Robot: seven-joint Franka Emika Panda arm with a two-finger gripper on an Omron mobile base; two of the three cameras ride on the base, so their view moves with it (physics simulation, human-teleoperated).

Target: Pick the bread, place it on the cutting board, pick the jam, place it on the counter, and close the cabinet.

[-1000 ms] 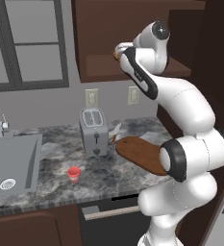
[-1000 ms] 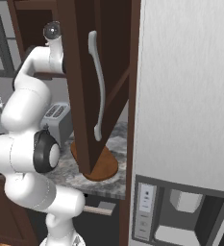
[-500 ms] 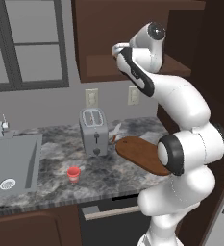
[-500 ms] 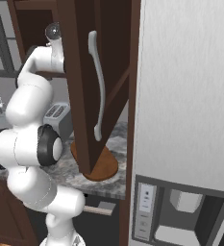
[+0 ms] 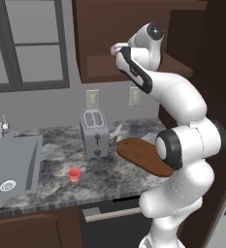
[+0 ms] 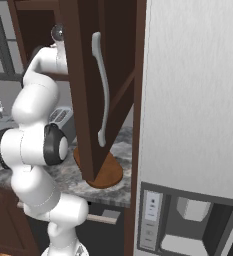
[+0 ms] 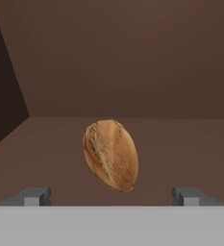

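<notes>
Our arm has edged deeper into the cabinet, gripper spread wide around nothing, bread now centred for picking.

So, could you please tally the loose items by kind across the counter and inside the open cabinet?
Bread, in the cabinet: 1
Cutting board, on the counter: 1
Toaster, on the counter: 1
Small red item, on the counter: 1
Knife, on the counter: 1
Total: 5
</notes>
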